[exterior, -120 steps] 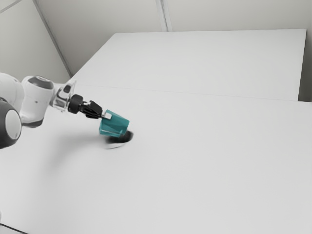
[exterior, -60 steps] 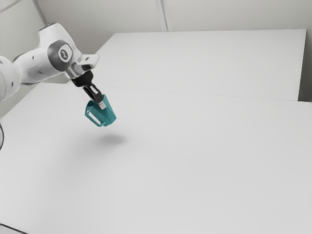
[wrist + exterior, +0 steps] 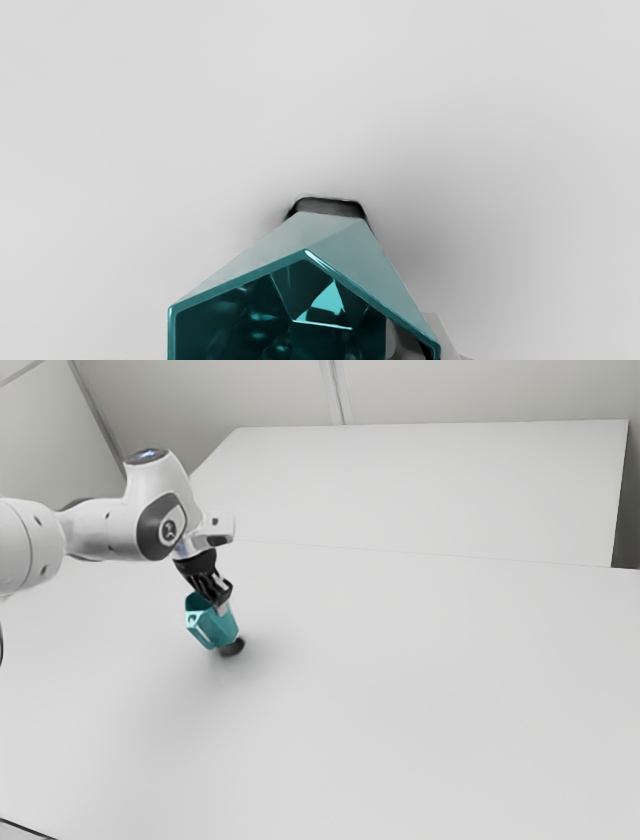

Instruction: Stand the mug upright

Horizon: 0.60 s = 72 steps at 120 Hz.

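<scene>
My gripper (image 3: 222,606) points down at the rim of the teal mug (image 3: 214,628) in the exterior view, shut on its wall. The mug leans, its mouth toward the exterior view's upper left and its base low, beside a dark contact-like shadow on the table. In the wrist view the angular mouth of the mug (image 3: 280,270) faces the camera, with the narrower base beyond it. There the gripper (image 3: 417,340) pinches the side wall, one finger inside the mug and one outside. Whether the base touches the table cannot be told.
The white table (image 3: 420,690) spreads around the mug and out to the exterior view's right. A raised-looking white panel (image 3: 430,490) stands behind it. The arm reaches in from the exterior view's left.
Since half a second ago, my hand has lowered with the mug in it, bringing its base close to the table. Over the full second, the hand has swung from nearly level to steeply downward.
</scene>
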Tool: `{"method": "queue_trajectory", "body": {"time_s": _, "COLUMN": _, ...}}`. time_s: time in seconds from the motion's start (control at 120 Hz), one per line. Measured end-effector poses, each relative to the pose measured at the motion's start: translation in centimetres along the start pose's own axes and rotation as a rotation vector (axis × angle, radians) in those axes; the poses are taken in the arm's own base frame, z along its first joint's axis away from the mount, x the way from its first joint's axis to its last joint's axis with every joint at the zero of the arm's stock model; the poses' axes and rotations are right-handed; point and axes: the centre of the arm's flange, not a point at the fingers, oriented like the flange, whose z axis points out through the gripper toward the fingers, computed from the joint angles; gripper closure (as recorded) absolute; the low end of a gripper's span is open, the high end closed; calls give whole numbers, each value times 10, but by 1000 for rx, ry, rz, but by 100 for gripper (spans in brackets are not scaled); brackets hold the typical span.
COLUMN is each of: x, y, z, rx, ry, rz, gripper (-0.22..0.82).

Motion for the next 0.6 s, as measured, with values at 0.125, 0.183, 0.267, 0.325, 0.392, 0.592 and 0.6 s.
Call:
{"method": "queue_trajectory", "body": {"time_s": 0.125, "x": 0, "y": 5, "z": 9, "rx": 7, "ry": -10, "rz": -36, "gripper": 79}}
{"method": "queue_trajectory", "body": {"time_s": 0.183, "x": 1, "y": 5, "z": 12, "rx": 8, "ry": -14, "rz": -55, "gripper": 79}}
{"method": "queue_trajectory", "body": {"time_s": 0.267, "x": 1, "y": 5, "z": 19, "rx": 9, "ry": -22, "rz": -79, "gripper": 79}}
{"method": "queue_trajectory", "body": {"time_s": 0.325, "x": 1, "y": 5, "z": 25, "rx": 8, "ry": -31, "rz": -95, "gripper": 79}}
{"method": "queue_trajectory", "body": {"time_s": 0.392, "x": 2, "y": 5, "z": 30, "rx": 7, "ry": -39, "rz": -111, "gripper": 79}}
{"method": "queue_trajectory", "body": {"time_s": 0.592, "x": 3, "y": 8, "z": 36, "rx": 3, "ry": -45, "rz": -146, "gripper": 67}}
{"method": "queue_trajectory", "body": {"time_s": 0.6, "x": 3, "y": 9, "z": 35, "rx": 3, "ry": -45, "rz": -147, "gripper": 65}}
